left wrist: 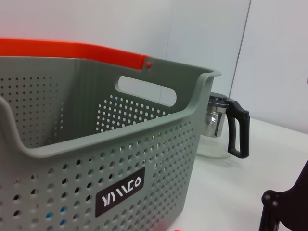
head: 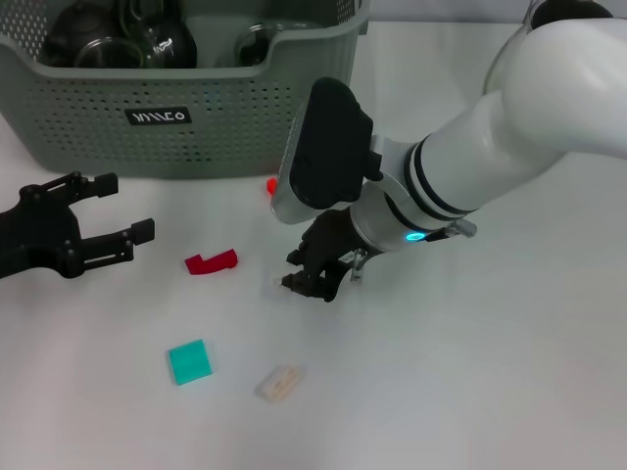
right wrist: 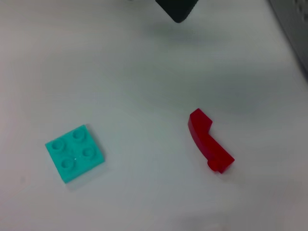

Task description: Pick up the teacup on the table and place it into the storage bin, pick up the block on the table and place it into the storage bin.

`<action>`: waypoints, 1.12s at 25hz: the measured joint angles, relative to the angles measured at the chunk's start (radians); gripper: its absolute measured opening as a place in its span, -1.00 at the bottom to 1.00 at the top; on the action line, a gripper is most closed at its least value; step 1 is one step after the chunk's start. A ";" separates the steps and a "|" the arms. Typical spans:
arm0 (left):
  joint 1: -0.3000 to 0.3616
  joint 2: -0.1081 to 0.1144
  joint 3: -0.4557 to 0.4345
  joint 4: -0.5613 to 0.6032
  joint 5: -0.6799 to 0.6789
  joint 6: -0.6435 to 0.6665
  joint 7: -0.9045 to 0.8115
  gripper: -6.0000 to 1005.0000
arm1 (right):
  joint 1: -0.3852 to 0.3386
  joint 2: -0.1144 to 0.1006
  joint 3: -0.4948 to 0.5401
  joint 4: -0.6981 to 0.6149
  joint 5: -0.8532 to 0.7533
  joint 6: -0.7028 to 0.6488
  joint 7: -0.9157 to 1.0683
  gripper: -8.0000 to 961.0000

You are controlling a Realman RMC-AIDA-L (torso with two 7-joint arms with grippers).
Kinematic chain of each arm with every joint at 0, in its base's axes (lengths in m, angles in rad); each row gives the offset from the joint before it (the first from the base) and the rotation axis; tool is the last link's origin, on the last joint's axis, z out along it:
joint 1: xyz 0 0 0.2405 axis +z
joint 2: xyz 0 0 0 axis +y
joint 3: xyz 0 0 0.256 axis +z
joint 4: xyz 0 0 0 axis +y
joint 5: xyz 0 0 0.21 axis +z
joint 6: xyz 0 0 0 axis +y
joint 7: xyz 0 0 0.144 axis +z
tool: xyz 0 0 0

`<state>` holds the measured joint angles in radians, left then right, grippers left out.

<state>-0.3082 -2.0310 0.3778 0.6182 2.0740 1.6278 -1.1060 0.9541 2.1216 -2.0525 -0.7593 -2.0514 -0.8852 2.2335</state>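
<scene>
The grey-green storage bin (head: 186, 108) (left wrist: 120, 159) stands at the back left and holds several glass vessels (head: 147, 34). No teacup shows on the table. A red curved block (head: 211, 261) (right wrist: 209, 142), a teal studded block (head: 188, 361) (right wrist: 74, 153) and a beige block (head: 281, 382) lie on the white table. My right gripper (head: 304, 279) is low over the table, right of the red block, with a small pale piece (head: 276, 285) at its tip. My left gripper (head: 98, 223) rests open and empty at the left edge, in front of the bin.
A small orange-red piece (head: 271, 184) lies by the bin's front right corner. In the left wrist view a glass pot with a black handle (left wrist: 224, 127) stands beyond the bin, and an orange rim (left wrist: 72, 48) shows on the bin.
</scene>
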 joint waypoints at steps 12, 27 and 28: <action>-0.001 0.003 -0.005 0.002 0.000 0.001 0.000 0.65 | -0.003 -0.017 0.047 -0.047 0.017 -0.041 0.010 -0.60; -0.011 0.006 -0.005 0.022 -0.006 0.008 -0.028 0.64 | 0.224 -0.022 0.831 -0.632 -0.202 -0.552 0.144 -0.62; -0.011 0.006 -0.005 0.022 -0.006 0.008 -0.028 0.64 | 0.224 -0.022 0.831 -0.632 -0.202 -0.552 0.144 -0.61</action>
<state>-0.3195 -2.0247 0.3728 0.6406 2.0679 1.6354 -1.1337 1.1783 2.0995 -1.2219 -1.3908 -2.2539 -1.4373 2.3771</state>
